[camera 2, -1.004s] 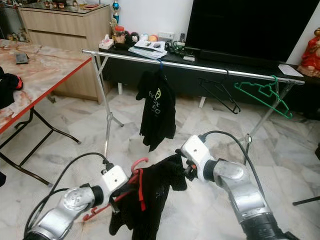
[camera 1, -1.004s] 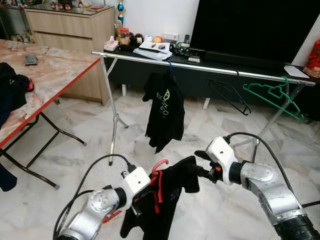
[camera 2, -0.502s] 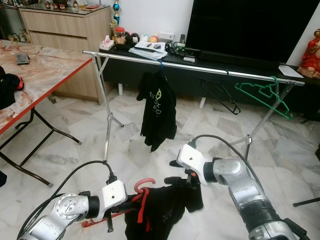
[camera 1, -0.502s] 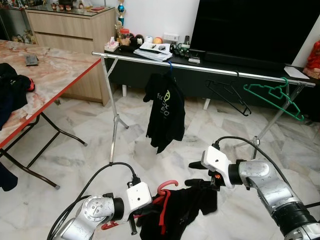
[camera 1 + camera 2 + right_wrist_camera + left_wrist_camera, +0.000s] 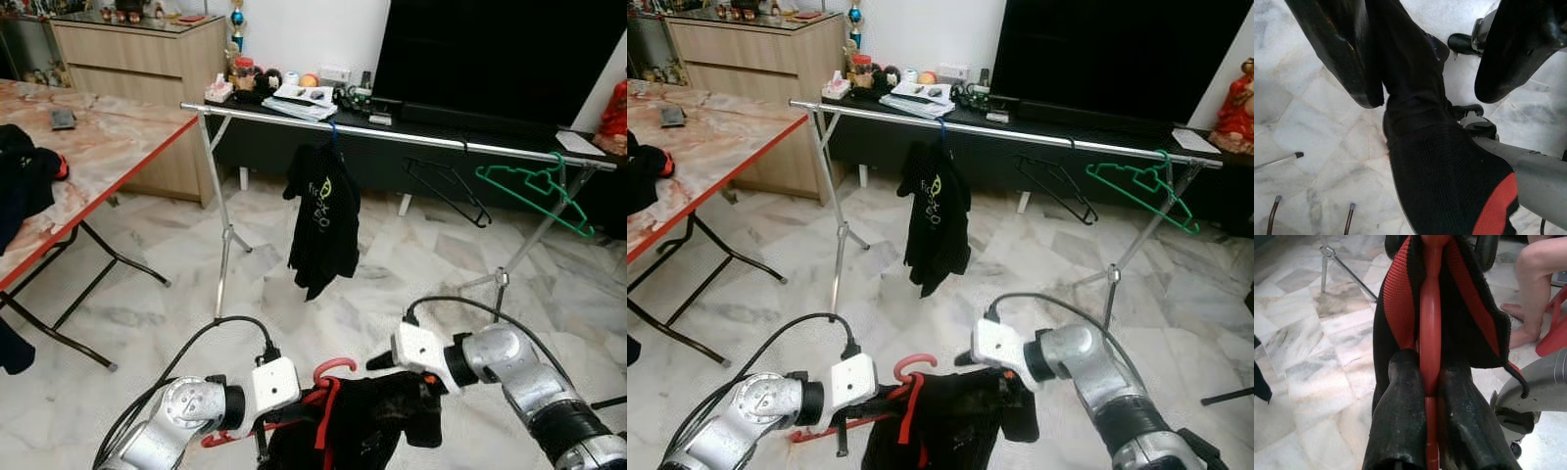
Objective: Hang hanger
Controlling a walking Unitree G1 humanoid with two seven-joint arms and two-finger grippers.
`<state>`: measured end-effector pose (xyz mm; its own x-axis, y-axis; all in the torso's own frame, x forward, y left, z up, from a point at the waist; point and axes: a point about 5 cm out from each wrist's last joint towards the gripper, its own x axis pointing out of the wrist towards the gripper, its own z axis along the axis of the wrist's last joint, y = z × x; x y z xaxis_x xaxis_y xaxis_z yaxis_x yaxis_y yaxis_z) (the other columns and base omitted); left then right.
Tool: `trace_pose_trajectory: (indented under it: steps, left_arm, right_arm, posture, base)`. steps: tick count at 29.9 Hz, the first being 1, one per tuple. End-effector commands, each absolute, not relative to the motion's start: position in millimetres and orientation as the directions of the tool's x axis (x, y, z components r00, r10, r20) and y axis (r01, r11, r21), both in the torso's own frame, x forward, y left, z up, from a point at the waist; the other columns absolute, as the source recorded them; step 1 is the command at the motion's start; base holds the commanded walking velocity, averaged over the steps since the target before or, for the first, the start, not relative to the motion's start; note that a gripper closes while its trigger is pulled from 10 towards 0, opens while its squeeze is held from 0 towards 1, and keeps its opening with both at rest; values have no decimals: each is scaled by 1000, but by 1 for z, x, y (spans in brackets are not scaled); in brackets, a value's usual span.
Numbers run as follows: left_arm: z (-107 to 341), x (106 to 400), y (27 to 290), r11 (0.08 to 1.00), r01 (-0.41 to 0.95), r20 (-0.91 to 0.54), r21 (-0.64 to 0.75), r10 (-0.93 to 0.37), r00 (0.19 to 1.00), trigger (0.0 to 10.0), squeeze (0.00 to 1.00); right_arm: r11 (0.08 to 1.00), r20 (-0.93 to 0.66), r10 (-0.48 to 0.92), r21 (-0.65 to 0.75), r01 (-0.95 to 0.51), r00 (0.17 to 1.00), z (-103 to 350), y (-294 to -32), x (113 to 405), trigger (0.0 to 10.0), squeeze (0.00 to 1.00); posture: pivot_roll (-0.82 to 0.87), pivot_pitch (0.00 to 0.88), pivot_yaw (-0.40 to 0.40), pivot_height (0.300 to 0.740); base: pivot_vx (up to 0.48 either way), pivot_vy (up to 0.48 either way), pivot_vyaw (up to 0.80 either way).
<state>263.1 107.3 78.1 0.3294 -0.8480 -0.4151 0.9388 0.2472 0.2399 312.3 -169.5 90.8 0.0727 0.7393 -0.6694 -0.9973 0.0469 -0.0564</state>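
Note:
A red hanger (image 5: 333, 367) carries a black garment with red trim (image 5: 364, 423), low in front of me. My left gripper (image 5: 1429, 369) is shut on the hanger's red stem just below the hook. At the garment's right shoulder, my right gripper (image 5: 1425, 95) is open, and the black cloth (image 5: 1415, 112) runs between its spread fingers. The silver rail of the clothes rack (image 5: 392, 134) crosses the room farther ahead, well above both grippers.
On the rail hang a black shirt (image 5: 323, 220), an empty black hanger (image 5: 446, 191) and a green hanger (image 5: 539, 191). A marble-topped folding table (image 5: 98, 137) stands to the left. Behind the rack is a low TV unit (image 5: 490, 117). A person's bare leg (image 5: 1537, 284) is nearby.
The right arm has sunk lower with the garment, which now hangs nearer the floor. The right gripper has dropped but is still at the shoulder of the cloth.

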Motion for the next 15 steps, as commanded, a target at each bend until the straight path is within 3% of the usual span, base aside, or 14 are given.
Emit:
trace_pose_trajectory:
  steps: [1, 9, 15]
  left_arm:
    - [91, 265, 95, 196, 941, -386, 276, -874, 295, 10000, 0]
    - [92, 260, 82, 134, 955, -385, 266, -893, 233, 10000, 0]
    - [92, 258, 78, 122, 958, -386, 261, -896, 219, 10000, 0]
  right_arm:
    - [32, -661, 745, -95, -995, 87, 98, -165, 318, 10000, 0]
    - [52, -640, 759, -126, -991, 121, 98, -157, 323, 10000, 0]
    - [0, -660, 750, -75, -997, 50, 92, -157, 319, 10000, 0]
  posture:
    - [120, 0, -95, 740]
    - [124, 0, -95, 740]
    - [124, 0, -95, 740]
  base:
    - [0, 0, 0]
    - [0, 0, 0]
    - [0, 0, 0]
